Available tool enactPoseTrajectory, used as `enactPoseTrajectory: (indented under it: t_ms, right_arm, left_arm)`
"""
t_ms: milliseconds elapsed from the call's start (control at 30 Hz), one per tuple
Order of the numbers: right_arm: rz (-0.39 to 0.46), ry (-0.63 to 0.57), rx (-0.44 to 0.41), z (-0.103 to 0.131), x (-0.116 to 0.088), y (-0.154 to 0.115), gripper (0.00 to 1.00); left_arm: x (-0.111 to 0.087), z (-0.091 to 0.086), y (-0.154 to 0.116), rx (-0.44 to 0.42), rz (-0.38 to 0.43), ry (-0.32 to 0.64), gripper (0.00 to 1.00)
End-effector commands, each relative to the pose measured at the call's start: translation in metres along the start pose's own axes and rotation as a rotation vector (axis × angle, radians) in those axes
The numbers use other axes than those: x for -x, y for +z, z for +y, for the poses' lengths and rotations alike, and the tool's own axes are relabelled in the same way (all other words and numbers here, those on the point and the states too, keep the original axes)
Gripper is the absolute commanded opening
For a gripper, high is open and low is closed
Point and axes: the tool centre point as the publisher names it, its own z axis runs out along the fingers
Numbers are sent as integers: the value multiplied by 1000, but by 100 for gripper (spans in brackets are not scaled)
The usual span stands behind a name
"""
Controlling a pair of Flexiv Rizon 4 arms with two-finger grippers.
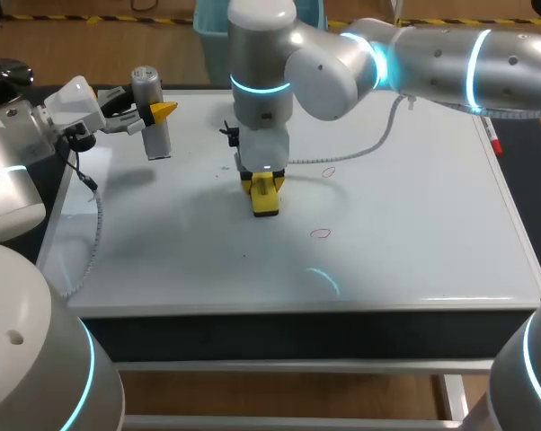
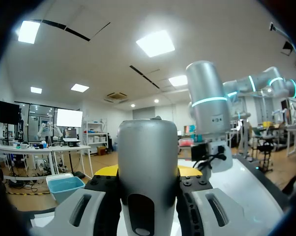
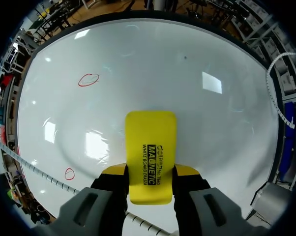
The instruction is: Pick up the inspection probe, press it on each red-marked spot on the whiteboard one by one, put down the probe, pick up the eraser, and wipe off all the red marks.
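A grey cylindrical inspection probe [image 1: 151, 112] stands upright over the whiteboard's [image 1: 414, 224] far left corner. My left gripper [image 1: 155, 114] is shut on it. In the left wrist view the probe [image 2: 148, 167] fills the space between the left gripper's [image 2: 148, 178] fingers. My right arm reaches past the middle, its gripper [image 1: 264, 184] pointing down and shut on a yellow eraser [image 1: 266, 199] close over the board. The eraser [image 3: 150, 152] sticks out ahead of the right gripper [image 3: 150, 176]. Two red marks remain: one [image 1: 328, 171] [image 3: 69, 173] right of the eraser, one [image 1: 320, 233] [image 3: 88, 79] nearer the front.
A red marker pen [image 1: 492, 136] lies along the whiteboard's right edge. A white coiled cable [image 1: 360, 148] runs from my right arm across the board's far side. My left arm's cable [image 1: 93, 224] hangs over the left edge.
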Motion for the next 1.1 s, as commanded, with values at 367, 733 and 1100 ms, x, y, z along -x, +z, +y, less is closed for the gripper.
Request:
enactPoseTrajectory:
  t_ms: [367,733,1100]
  right_arm:
    - [-9,78,-19,-22,-41,2,0]
    - [-31,165,-31,-33,-66,-37,0]
    - [-49,224,-54,-39,-97,-72,0]
  left_arm:
    - [0,-1,0,-1,-2,1,0]
    - [0,-1,0,-1,-2,1,0]
    - [0,-1,0,-1,-2,1,0]
